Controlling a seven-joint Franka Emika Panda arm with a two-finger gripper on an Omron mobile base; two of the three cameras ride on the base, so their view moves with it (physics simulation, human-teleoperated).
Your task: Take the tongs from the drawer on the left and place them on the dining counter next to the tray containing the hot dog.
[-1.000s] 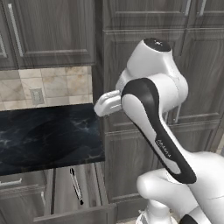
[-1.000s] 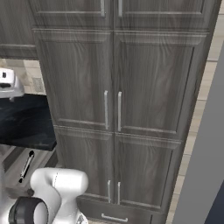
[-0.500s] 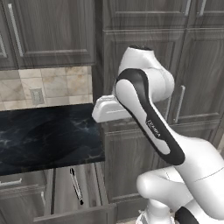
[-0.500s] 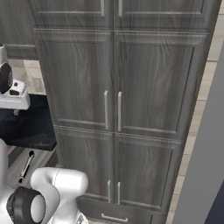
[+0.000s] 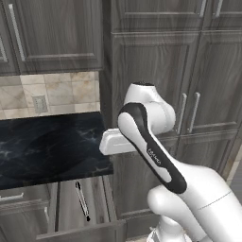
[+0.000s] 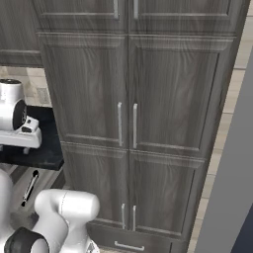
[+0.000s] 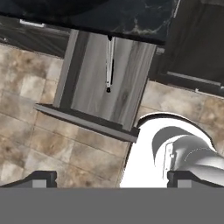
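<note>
Your arm (image 5: 156, 156) is glossy white with rounded, bulbous link housings and smooth seams. A broad black band runs lengthwise along one link in the left base view; it carries a small line of pale lettering, too small to read. The joint cap on top of the upper housing is dark. In the right base view a white cylindrical wrist section (image 6: 12, 106) shows a dark circular face and a small grey tab. Your pincer (image 7: 111, 178) ends in two small dark, blocky fingertips (image 7: 41, 177).
</note>
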